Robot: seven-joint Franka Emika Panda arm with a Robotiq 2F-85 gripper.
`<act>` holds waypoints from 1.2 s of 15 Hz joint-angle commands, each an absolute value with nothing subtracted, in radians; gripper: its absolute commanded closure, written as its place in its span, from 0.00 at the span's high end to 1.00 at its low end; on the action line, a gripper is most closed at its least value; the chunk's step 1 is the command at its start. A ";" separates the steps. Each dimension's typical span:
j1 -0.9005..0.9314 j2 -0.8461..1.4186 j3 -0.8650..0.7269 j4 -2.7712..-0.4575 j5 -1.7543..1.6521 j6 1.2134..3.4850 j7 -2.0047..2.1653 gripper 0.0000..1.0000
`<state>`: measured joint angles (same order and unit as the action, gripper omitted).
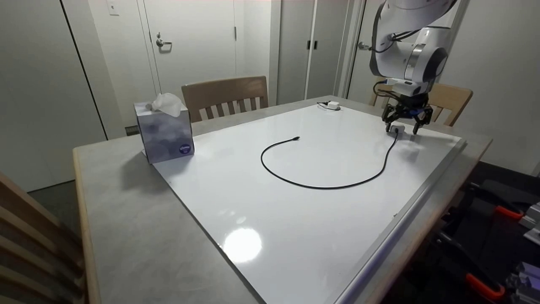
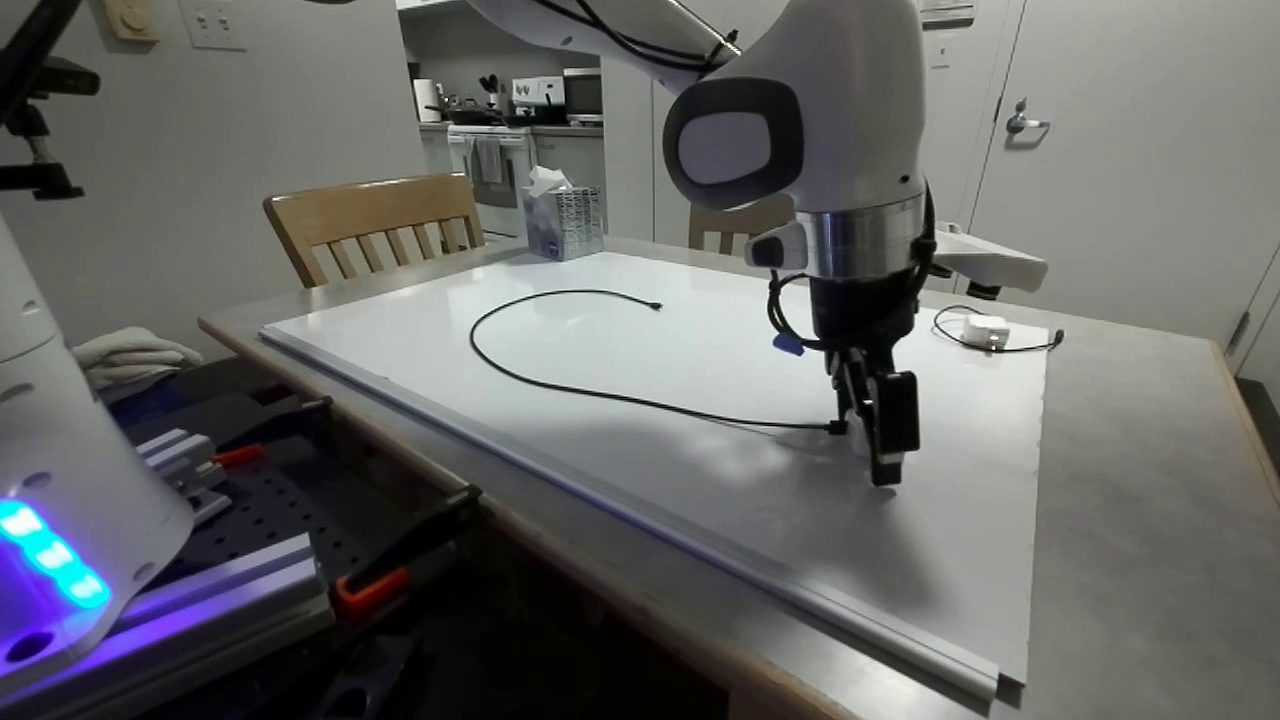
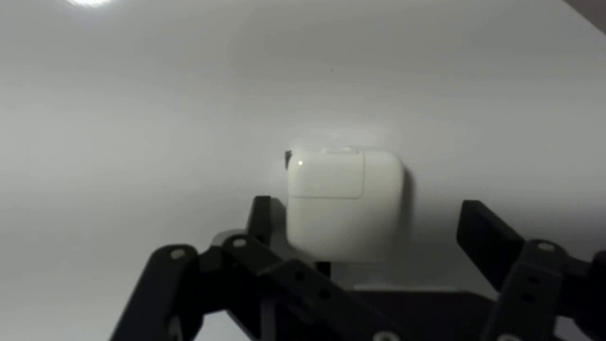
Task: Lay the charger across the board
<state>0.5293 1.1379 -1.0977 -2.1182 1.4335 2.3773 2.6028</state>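
On the board (image 1: 270,215): charger (image 1: 327,188), cable (image 2: 600,394) in one wide bend, plug (image 3: 343,213) at one end. Plug lies toward one short side; the cable's free end, also on the board, is well apart from it. My fingers (image 3: 490,246) are spread, plug between them: wrist view gives me one just beside it, the other with a clear gap. Whether they touch the board, I can't tell. Arm (image 2: 850,130) stands over that short side.

Further out, a white block (image 2: 985,332) with a short black cord (image 2: 1030,349), near a corner of the board; in an exterior view I see the cord poke past the edge. Tissue box (image 1: 166,131) at another corner, same long side, tissue (image 1: 168,104) sticking out the top. Silver rail (image 2: 900,640) along the opposite long side. Grey worktop (image 1: 139,245) carries the lot, a rim of it showing around the board. Wooden chairs (image 1: 225,88) stand around it in both exterior views. Beside the worktop I also get the robot base (image 2: 70,420), blue light low down, and black-and-orange clamps (image 2: 372,592) near it. Way back, a stove (image 2: 515,160) with a towel (image 2: 487,160) on its front, and pale doors (image 1: 190,42).
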 commanded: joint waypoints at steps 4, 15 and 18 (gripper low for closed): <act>0.620 1.129 -1.174 -2.088 1.326 2.185 2.602 1.00; 0.630 0.854 -1.040 -2.013 0.800 2.169 2.550 1.00; 0.565 0.756 -0.931 -1.993 0.614 2.168 2.538 1.00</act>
<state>0.6572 0.8823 -1.0413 -2.0099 0.7602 2.1556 2.5758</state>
